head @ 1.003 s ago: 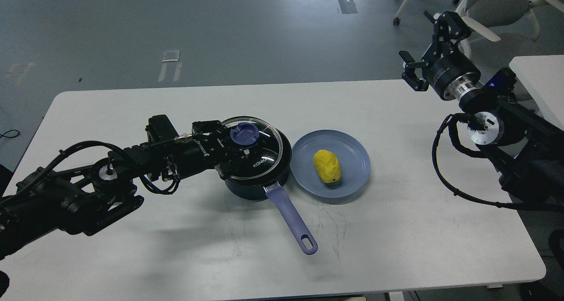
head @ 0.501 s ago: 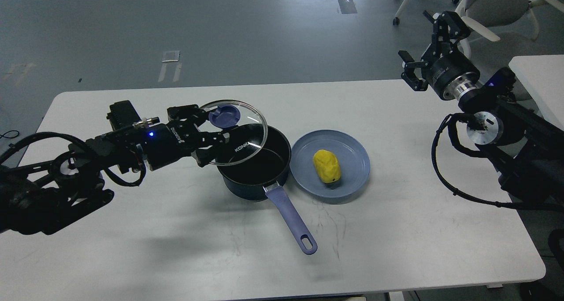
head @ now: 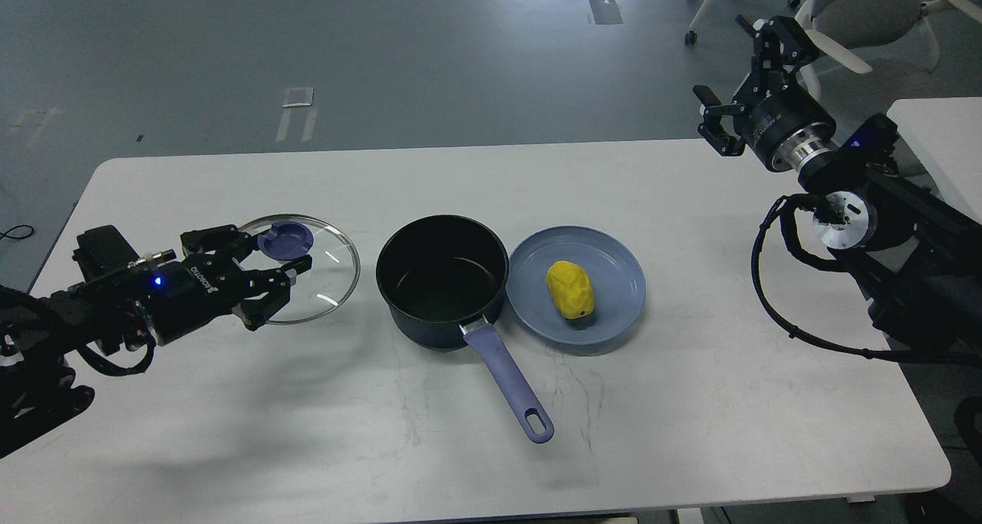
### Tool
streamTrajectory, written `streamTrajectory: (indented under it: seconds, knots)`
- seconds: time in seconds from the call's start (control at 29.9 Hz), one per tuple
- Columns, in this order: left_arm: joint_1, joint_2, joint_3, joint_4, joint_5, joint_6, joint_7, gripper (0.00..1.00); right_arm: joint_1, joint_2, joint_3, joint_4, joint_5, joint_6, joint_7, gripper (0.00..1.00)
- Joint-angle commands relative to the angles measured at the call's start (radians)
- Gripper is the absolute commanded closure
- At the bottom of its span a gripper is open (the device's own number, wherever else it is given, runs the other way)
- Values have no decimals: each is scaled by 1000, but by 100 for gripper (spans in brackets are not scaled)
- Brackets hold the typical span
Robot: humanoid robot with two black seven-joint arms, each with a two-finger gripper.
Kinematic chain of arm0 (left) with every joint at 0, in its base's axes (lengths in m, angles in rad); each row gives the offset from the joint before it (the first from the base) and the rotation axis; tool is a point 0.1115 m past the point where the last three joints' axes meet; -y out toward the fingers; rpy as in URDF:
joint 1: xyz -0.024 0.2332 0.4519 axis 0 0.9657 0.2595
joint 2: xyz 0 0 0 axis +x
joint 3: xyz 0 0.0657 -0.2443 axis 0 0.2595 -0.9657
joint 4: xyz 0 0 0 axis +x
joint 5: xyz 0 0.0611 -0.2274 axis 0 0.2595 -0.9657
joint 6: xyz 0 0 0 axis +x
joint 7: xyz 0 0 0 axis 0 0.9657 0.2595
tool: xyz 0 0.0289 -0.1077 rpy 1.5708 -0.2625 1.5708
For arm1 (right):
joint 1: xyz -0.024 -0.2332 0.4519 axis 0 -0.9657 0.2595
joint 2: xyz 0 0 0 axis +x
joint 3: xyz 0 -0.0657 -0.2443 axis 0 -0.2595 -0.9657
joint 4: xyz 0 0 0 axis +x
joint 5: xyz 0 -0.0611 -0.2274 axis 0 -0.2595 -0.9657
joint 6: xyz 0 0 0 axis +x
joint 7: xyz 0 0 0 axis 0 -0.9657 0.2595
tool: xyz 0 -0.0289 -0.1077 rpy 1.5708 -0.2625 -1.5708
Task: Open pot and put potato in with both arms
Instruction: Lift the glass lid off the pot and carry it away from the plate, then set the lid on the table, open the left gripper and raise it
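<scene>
The dark pot (head: 443, 280) with a blue-violet handle (head: 510, 382) stands open at the table's middle, and its inside is empty. My left gripper (head: 278, 254) is shut on the blue knob (head: 285, 241) of the glass lid (head: 322, 275) and holds the lid to the left of the pot, low over the table. The yellow potato (head: 569, 288) lies on the blue plate (head: 610, 267) just right of the pot. My right gripper (head: 733, 75) is open and empty, raised beyond the table's far right corner.
The white table (head: 690, 401) ends close on the right. A second white table (head: 940, 136) and an office chair (head: 867, 10) stand behind my right arm. The pot's handle points toward the front edge.
My left gripper has lifted the lid off the pot and carried it left, clear of the pot. The pot now stands open. My right arm has barely moved.
</scene>
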Motion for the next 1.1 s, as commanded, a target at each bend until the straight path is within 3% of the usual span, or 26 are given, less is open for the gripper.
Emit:
streamTrajectory:
  seconds: [0.0,0.7,0.8,0.9,1.07]
  knots:
    - [23,-47,-1,54,-18,0,0,45,1,-1,0,2,0,-1,0,0]
    - [102,-156,-1,244,-66,0,0,40,-4,-26,0,7,0,-1,0,0]
    - [104,-166,1,258,-67,0,0,30,-4,-26,0,7,2,1,0,0]
    - [104,-166,1,258,-67,0,0,3,-5,-26,0,7,0,1,0,0]
    - [104,-166,1,256,-106,0,0,2,-5,-27,0,5,0,1,-2,0]
